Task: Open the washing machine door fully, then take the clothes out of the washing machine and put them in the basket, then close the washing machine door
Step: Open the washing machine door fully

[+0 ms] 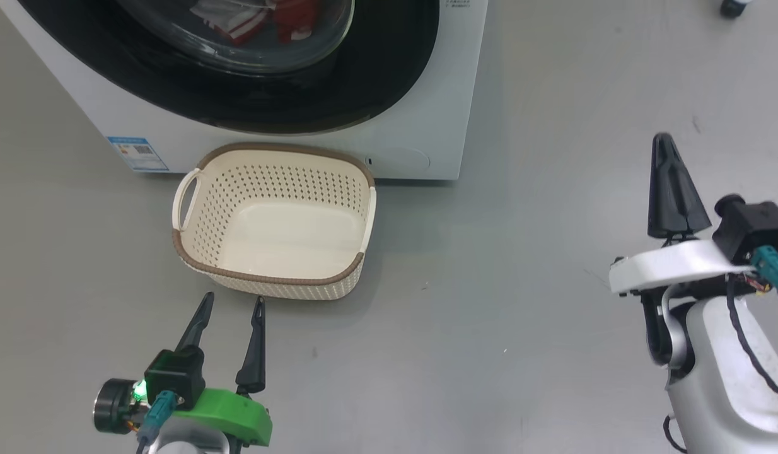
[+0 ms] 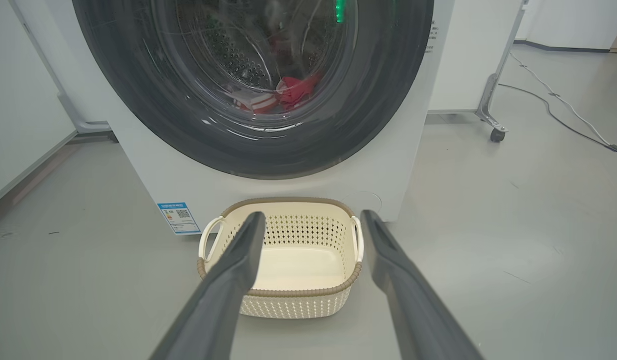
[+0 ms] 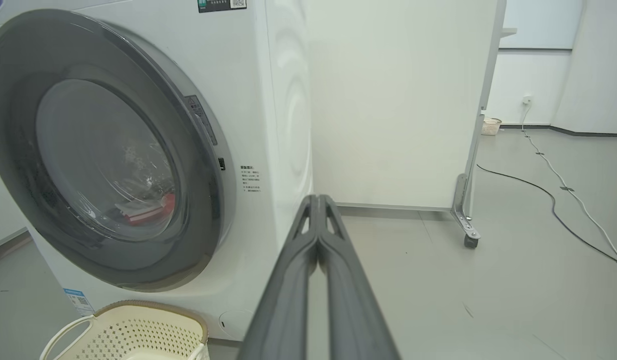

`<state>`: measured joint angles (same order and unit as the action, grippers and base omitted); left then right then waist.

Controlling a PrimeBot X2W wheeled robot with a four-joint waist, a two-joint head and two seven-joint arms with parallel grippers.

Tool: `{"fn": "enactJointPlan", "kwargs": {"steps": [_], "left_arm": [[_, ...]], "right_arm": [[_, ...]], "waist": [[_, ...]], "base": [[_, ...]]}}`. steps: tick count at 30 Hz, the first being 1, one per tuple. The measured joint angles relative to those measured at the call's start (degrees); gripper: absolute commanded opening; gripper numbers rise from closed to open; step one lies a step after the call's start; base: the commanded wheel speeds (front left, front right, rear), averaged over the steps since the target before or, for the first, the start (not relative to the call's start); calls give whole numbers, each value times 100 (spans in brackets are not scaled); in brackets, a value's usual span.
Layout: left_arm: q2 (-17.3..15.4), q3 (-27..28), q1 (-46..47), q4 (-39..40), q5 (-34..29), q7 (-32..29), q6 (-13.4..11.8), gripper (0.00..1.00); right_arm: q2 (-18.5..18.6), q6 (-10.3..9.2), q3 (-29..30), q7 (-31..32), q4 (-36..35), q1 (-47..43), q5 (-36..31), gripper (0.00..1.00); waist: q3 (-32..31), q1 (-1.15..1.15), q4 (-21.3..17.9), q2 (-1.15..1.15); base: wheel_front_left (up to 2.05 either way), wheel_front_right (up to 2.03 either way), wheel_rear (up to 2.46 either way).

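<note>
The white washing machine (image 1: 420,94) (image 2: 153,180) (image 3: 268,90) stands ahead with its washing machine door (image 1: 389,69) (image 2: 378,100) (image 3: 18,165) slightly ajar. Red clothes (image 1: 294,16) (image 2: 296,90) (image 3: 151,207) with white stripes lie inside, seen through the glass. The cream basket (image 1: 193,249) (image 2: 338,292) (image 3: 153,325) sits empty on the floor just before the machine. My left gripper (image 1: 230,306) (image 2: 311,220) hovers fully open in front of the basket's near rim. My right gripper (image 1: 663,142) (image 3: 317,199) is shut on nothing, off to the right of the machine.
Grey floor (image 1: 521,284) spreads to the right. A white panel on castors (image 3: 466,235) (image 2: 496,132) stands beside the machine, with cables (image 3: 553,195) (image 2: 563,105) trailing across the floor behind it. A blue label (image 1: 137,153) is on the washer's lower left.
</note>
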<state>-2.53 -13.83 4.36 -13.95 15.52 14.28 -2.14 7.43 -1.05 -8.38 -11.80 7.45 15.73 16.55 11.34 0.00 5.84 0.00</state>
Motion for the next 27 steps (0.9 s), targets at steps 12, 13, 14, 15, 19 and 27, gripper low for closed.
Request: {"fn": "enactJointPlan", "kwargs": {"steps": [12, 13, 14, 15, 19, 27], "left_arm": [[16, -187, 421, 37, 122, 0, 87, 100], [18, -192, 441, 37, 153, 0, 87, 100], [18, -198, 466, 36, 180, 0, 87, 100], [19, -209, 507, 37, 222, 0, 87, 100], [25, -278, 659, 43, 314, 0, 91, 100], [42, -327, 902, 49, 434, 1, 91, 100]], "right_arm": [[245, 163, 314, 506, 37, 1280, 272, 0], [307, 203, 309, 560, 42, 1400, 258, 0], [355, 218, 310, 615, 43, 1523, 258, 0], [387, 220, 312, 657, 45, 1651, 258, 0], [427, 278, 376, 843, 71, 2109, 333, 0], [107, 294, 779, 1259, 249, 2980, 1235, 0]], "waist": [[714, 0, 418, 0], [771, 0, 458, 0], [826, 0, 498, 0], [882, 0, 538, 0], [1097, 0, 694, 0], [1474, 0, 975, 0]], "base": [[0, 0, 0], [0, 0, 0], [0, 0, 0], [0, 0, 0], [0, 0, 0], [0, 0, 0]]}}
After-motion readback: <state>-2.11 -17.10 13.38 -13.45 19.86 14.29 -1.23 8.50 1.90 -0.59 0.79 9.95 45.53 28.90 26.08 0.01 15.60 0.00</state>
